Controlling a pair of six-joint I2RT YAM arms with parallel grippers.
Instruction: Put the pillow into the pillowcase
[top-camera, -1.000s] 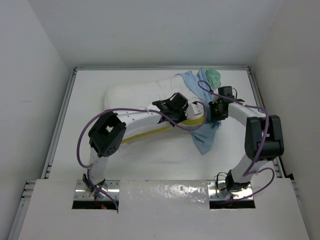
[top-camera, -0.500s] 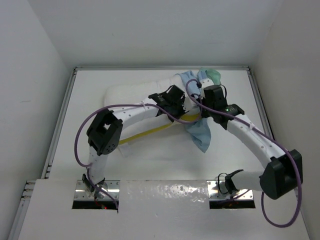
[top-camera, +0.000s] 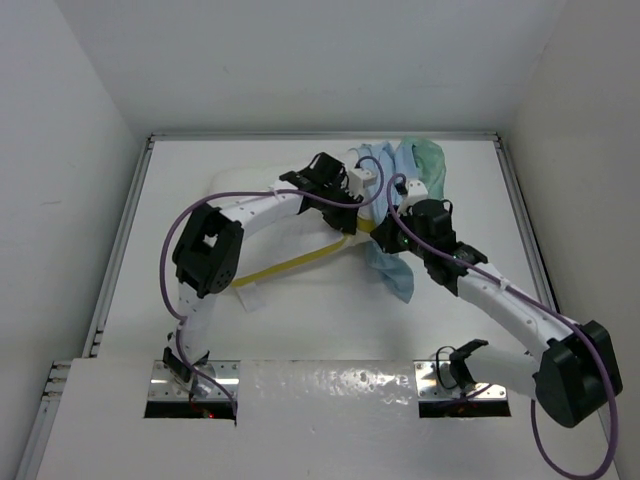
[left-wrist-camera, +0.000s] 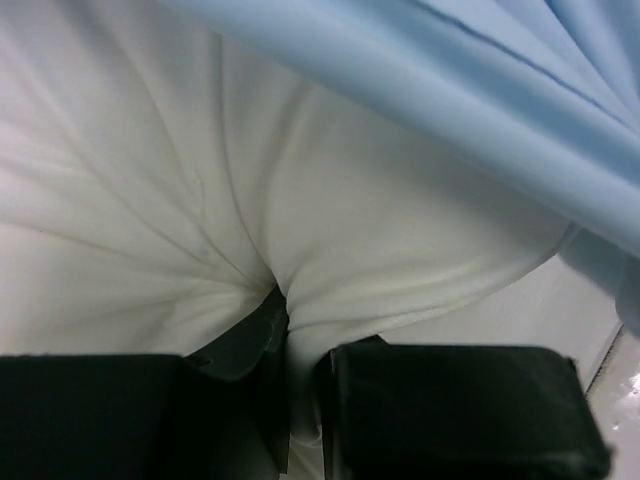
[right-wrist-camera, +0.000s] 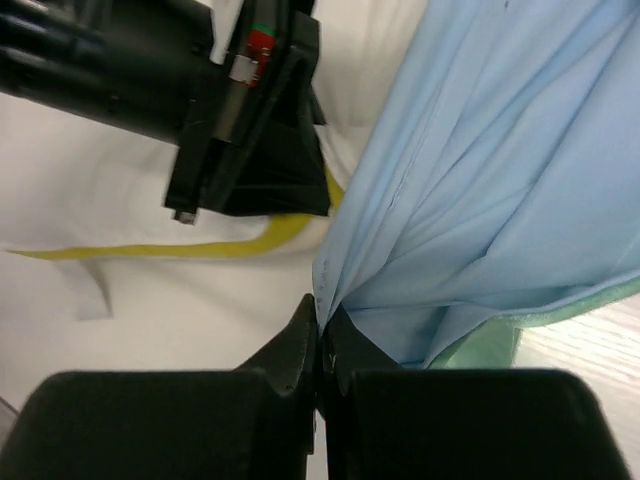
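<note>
Boxed in by 3 plain white walls (top-camera: 300, 60); underneath, a flat white table (top-camera: 330, 335) with metal rails (top-camera: 118, 260) at both sides. Sprawled across the far middle, the pillow (top-camera: 240, 185): white, padded, puckered, with a yellow band (top-camera: 290, 266) along the near edge. Bunched over its right end, the pillowcase (top-camera: 393, 270): thin, shiny, light blue with mint green behind. Reaching far and rightward from a bent elbow, the left gripper (left-wrist-camera: 290, 330), nearly closed, pinching a fold of white pillow fabric. Stretched in diagonally from the right, the right gripper (right-wrist-camera: 320, 335), clamped tight on the pillowcase's blue edge.
</note>
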